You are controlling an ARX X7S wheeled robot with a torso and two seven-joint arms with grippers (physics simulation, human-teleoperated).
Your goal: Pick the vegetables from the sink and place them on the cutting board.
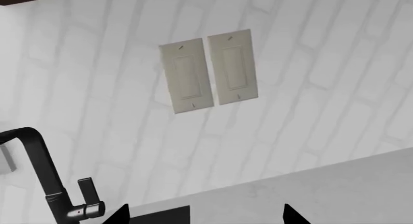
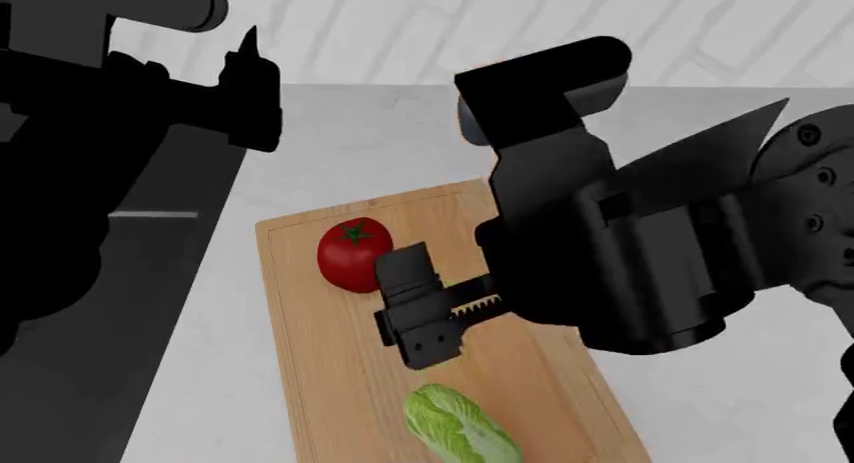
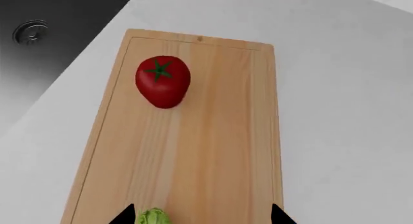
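Both vegetables now lie on the light-wood rectangular cutting board with its thin edge groove [image 2: 327, 383]: the round glossy red tomato with a green star stem [image 2: 354, 254] sits near the board's far end, and the small oblong pale-green napa cabbage [image 2: 461, 427] lies at the near end, well apart from it; my right gripper [image 2: 416, 308] hangs above the board between the two, fingers spread and holding nothing, as the right wrist view shows both tips [image 3: 123, 215] wide with wood and the tip of the cabbage between them; my left gripper [image 1: 203, 214] is raised by the matte-black sink [image 3: 45, 35], its tips apart too, pointing at the white brick wall and the two pale switch plates [image 1: 208, 71] beside the black faucet [image 1: 48, 178]; I judge the placing done, so the step in hand is a clean retreat; I would lift the right arm straight up before swinging it away, keeping the fingers from brushing the tomato, which could roll off the board.
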